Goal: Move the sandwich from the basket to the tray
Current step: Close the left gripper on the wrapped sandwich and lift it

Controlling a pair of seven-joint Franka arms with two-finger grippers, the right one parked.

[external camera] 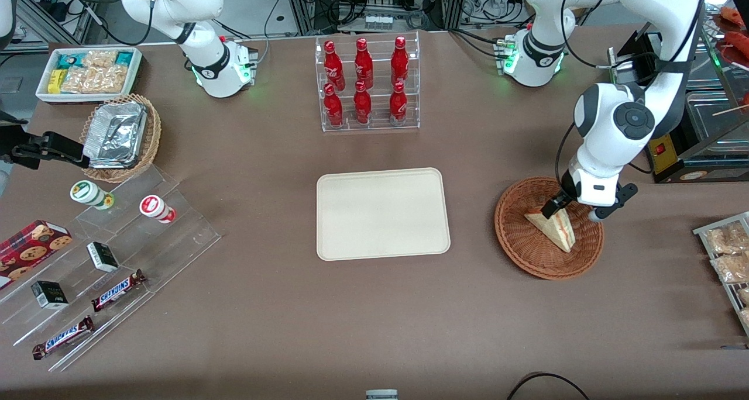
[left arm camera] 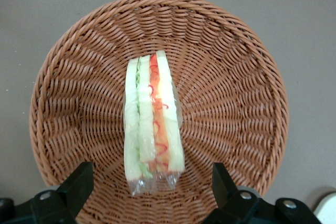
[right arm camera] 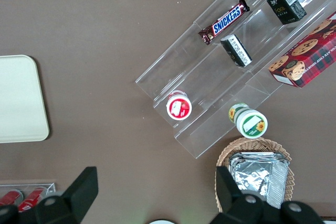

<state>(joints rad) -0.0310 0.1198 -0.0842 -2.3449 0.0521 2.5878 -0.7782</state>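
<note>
Front view. The sandwich (external camera: 552, 227) lies in the reddish-brown wicker basket (external camera: 515, 236), toward the working arm's end of the table. The left arm's gripper (external camera: 563, 210) hangs low over the basket, at the end of the wedge farther from the camera; both dark fingers are clear above the bread. The cream tray (external camera: 383, 213) sits at mid-table, well apart from the basket, its surface bare. This suggests the transfer has not yet begun. A clear rack of red bottles (external camera: 367, 84) stands farther from the camera than the tray, outside the likely straight path between basket and tray.

Left wrist view. The camera looks straight down into the basket (left arm camera: 79, 77). The sandwich (left arm camera: 153, 119) rests on the woven floor with its cut edge up, showing green and red filling between pale bread, wrapped in clear film. The gripper (left arm camera: 152, 182) is spread wide, its two fingers (left arm camera: 79, 182) flanking the wedge's nearer end with clearance on each side, holding nothing. The fingers line up with the flat bread faces, presumably so that closing presses the slices together rather than crushing the filling.

Right wrist view. Only a corner of the tray (right arm camera: 21, 98) appears, beside a clear stepped shelf of snacks (right arm camera: 236, 72).
</note>
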